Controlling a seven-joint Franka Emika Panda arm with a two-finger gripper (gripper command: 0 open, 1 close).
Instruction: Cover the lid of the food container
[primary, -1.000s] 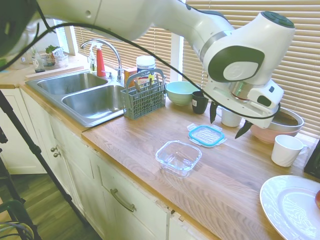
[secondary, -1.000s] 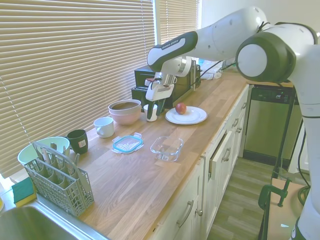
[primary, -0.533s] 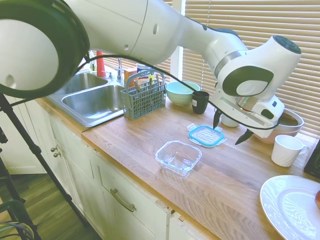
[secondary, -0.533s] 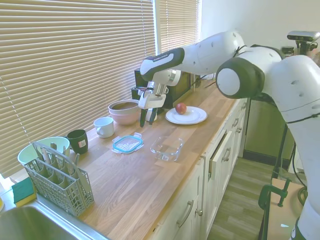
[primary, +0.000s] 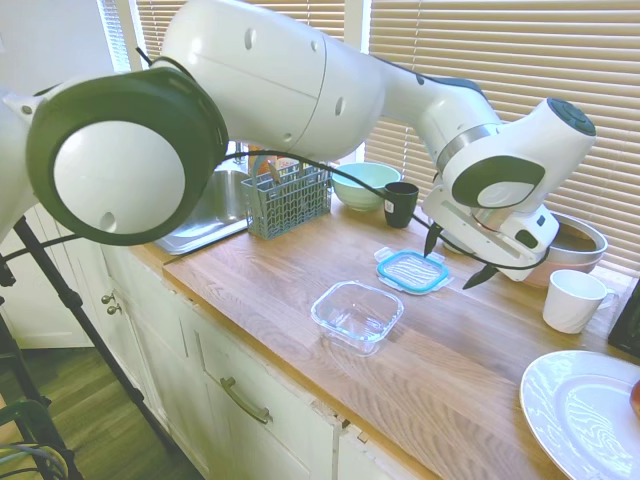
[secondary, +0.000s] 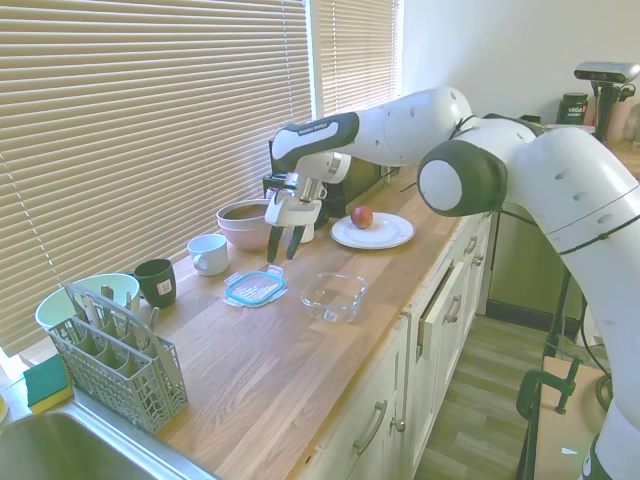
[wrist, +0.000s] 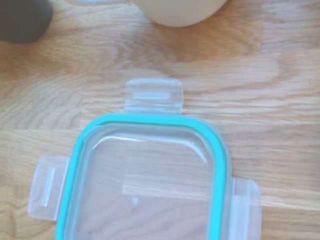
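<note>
Your gripper (primary: 455, 258) hangs wide open just above the flat clear lid with the light blue rim (primary: 412, 270), which lies on the wooden counter (primary: 300, 290) beside the empty clear rounded-square food container (primary: 357, 315). Behind it, a black mug (primary: 400, 204), white cup (primary: 573, 300) and pink bowl (primary: 560, 262) crowd close.

A: Which items are cut off in the wrist view?
B: The lid (wrist: 145, 185) runs off the bottom edge; a pale cup (wrist: 177, 11) and a dark cup (wrist: 22, 19) are clipped at the top.

A: And in the first exterior view?
B: The arm hides most of the sink (primary: 200, 225); the white plate (primary: 580, 415) is cropped at the right edge and bottom.
</note>
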